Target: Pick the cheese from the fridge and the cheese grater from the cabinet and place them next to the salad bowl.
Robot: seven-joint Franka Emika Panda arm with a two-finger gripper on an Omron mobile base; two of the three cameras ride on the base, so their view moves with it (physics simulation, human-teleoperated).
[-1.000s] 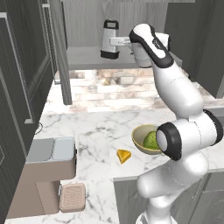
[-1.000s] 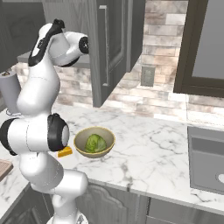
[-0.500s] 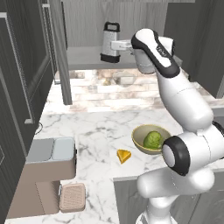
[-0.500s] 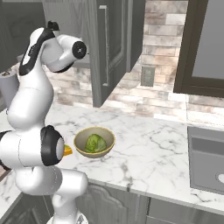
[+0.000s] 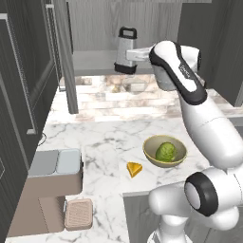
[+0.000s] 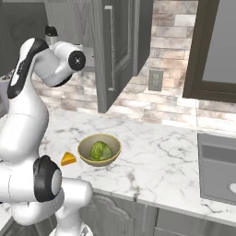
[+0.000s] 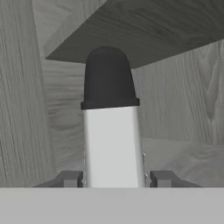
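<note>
Silver and black, the cheese grater (image 5: pixel 126 50) hangs just above the shelf of the cabinet (image 5: pixel 95 61), at its front edge. The gripper (image 7: pixel 115 179) clasps its body: 1 finger (image 7: pixel 70 179) presses on each side. To do this step well, I judge the arm should pull it straight out and keep it upright, so the base does not catch the shelf. Below the cabinet, on the counter (image 5: pixel 104 137), the cheese (image 5: pixel 134 169) lies just beside the salad bowl (image 5: pixel 164 151), to its left. The grater should land near this bowl.
</note>
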